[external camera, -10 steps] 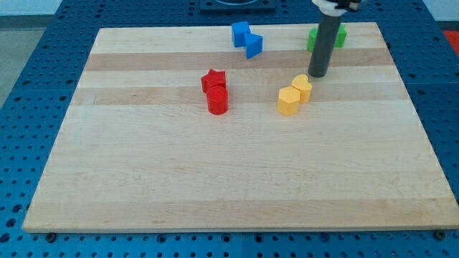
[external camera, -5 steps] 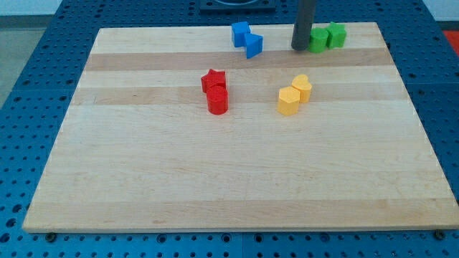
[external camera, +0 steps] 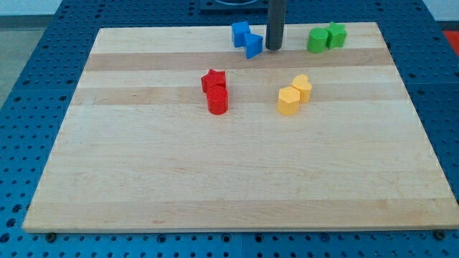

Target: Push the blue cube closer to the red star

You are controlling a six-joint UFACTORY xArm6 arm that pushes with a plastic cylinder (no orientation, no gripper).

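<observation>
The blue cube (external camera: 241, 33) sits near the board's top edge, touching a second blue block (external camera: 253, 45) at its lower right. The red star (external camera: 213, 79) lies left of the board's centre, with a red cylinder (external camera: 217, 101) touching it just below. My tip (external camera: 273, 47) stands on the board just right of the second blue block, a small gap away, and to the right of the blue cube. The red star is well below and to the left of the tip.
Two green blocks (external camera: 325, 37) sit side by side at the top right. Two yellow blocks (external camera: 295, 95) touch each other right of centre. The wooden board (external camera: 237, 172) lies on a blue perforated table.
My tip has moved up and to the left, from beside the yellow blocks, past the green blocks, to just right of the blue blocks. No block has moved.
</observation>
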